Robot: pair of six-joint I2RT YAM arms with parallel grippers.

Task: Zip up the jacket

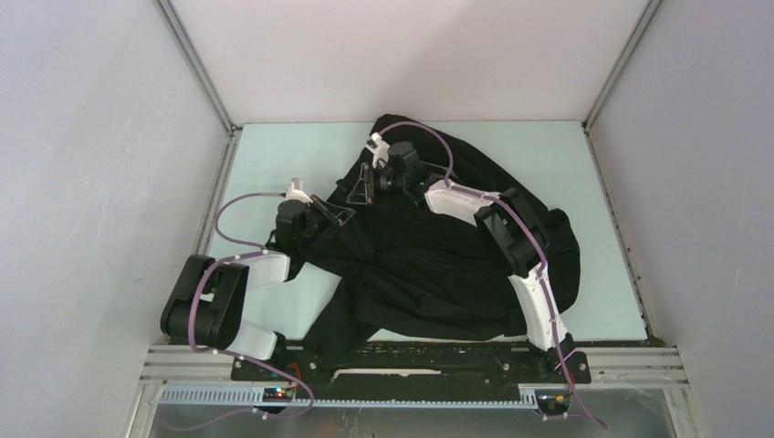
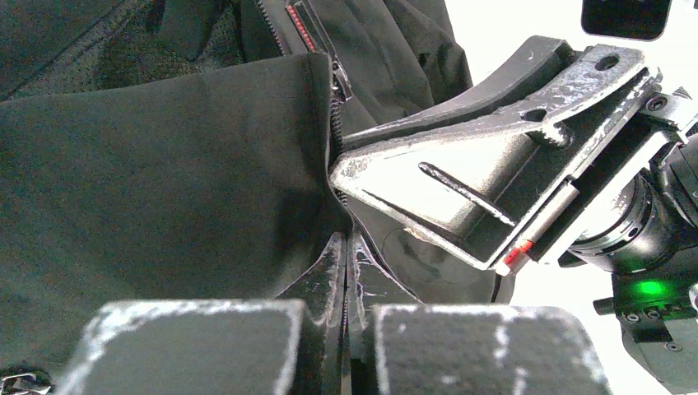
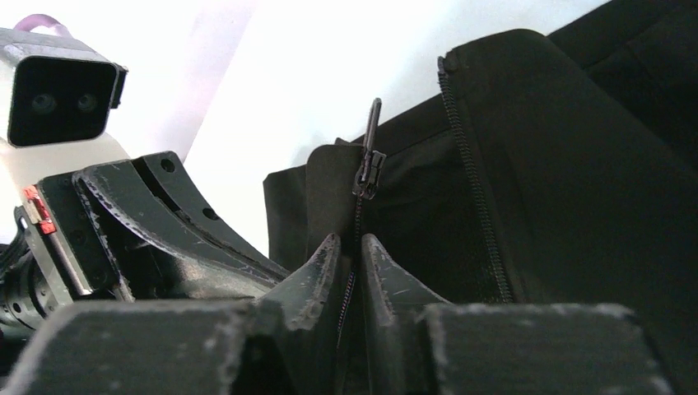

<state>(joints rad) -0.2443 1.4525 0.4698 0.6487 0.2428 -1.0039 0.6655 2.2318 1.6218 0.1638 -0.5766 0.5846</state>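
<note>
The black jacket (image 1: 429, 265) lies crumpled across the middle of the table. My left gripper (image 1: 345, 215) and right gripper (image 1: 363, 185) meet at its far left edge, close together. In the left wrist view my left gripper (image 2: 346, 240) is shut on the jacket's edge (image 2: 165, 181), beside a row of zipper teeth (image 2: 336, 99), and the right gripper's fingers (image 2: 461, 164) sit just beyond it. In the right wrist view my right gripper (image 3: 349, 243) is closing on the zipper tape just below the slider and pull (image 3: 368, 169). The other row of teeth (image 3: 473, 164) runs apart to the right.
The pale green table (image 1: 274, 164) is boxed in by white walls on three sides. A metal rail (image 1: 411, 365) runs along the near edge by the arm bases. The left arm's fingers (image 3: 189, 239) and wrist camera (image 3: 58, 99) stand close on the left in the right wrist view.
</note>
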